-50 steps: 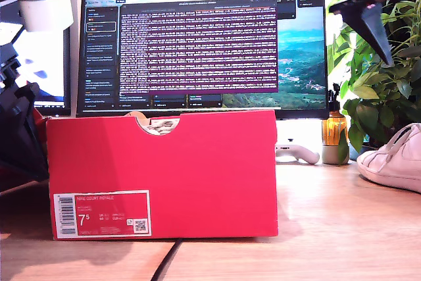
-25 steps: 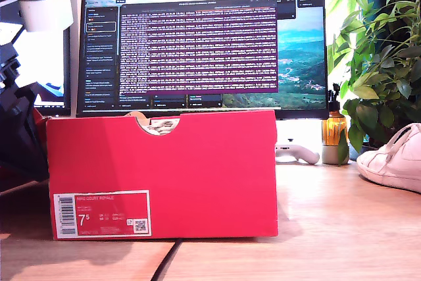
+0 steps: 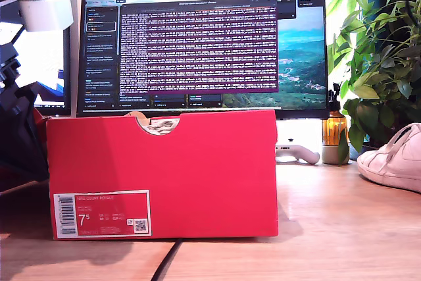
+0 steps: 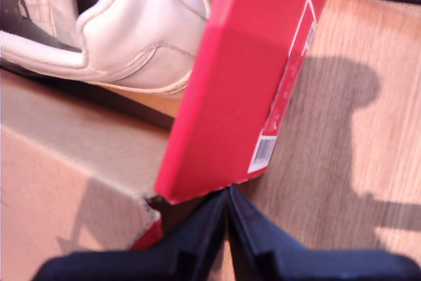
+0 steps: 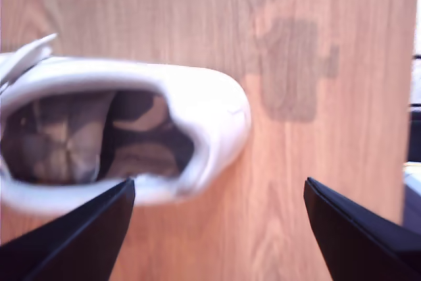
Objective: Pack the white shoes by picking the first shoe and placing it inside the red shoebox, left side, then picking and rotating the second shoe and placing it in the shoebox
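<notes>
Shoes first: one white shoe (image 4: 125, 37) already lies inside the red shoebox (image 3: 197, 162), heel near the box's end wall. The second shoe (image 5: 118, 129) sits on the worktop (image 3: 342, 228) beside the box, so your second gripper (image 5: 217, 222) hangs over its heel, jaws wide apart. Your first gripper (image 4: 227, 228) has its jaws together at the box corner, holding nothing.

I work at an office desk (image 3: 342, 228): wooden top, wide monitor (image 3: 204, 41) showing terminal text, second screen (image 3: 46, 37), leafy houseplant (image 3: 378, 51) beside it.
</notes>
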Controlling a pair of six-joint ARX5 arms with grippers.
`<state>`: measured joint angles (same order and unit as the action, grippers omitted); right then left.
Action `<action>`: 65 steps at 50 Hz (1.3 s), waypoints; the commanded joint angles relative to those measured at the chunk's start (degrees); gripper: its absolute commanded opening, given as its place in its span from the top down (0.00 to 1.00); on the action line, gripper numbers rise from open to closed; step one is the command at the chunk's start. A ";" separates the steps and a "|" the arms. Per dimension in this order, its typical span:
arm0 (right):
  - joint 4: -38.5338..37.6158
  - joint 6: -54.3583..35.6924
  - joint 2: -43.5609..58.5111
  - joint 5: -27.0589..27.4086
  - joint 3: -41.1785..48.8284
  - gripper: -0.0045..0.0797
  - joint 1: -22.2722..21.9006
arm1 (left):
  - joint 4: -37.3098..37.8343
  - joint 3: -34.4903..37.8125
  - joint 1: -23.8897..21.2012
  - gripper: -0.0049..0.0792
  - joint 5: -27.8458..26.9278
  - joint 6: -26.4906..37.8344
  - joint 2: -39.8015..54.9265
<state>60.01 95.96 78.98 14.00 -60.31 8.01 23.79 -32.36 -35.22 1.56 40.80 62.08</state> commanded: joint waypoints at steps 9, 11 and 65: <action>-4.57 -1.46 0.35 -0.31 4.20 0.06 -3.26 | -1.16 -0.55 -0.15 0.96 -0.31 -0.35 0.59; -5.57 -1.46 0.35 -0.33 4.85 0.06 -3.78 | -1.16 -0.55 -0.15 0.96 -0.31 -0.35 0.59; -19.91 -7.87 3.74 -7.89 11.80 0.96 -7.78 | -1.16 -0.55 -0.15 0.96 -0.31 -0.35 0.59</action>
<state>42.41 89.80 82.76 6.85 -47.33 0.14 23.79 -32.36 -35.22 1.56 40.80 62.08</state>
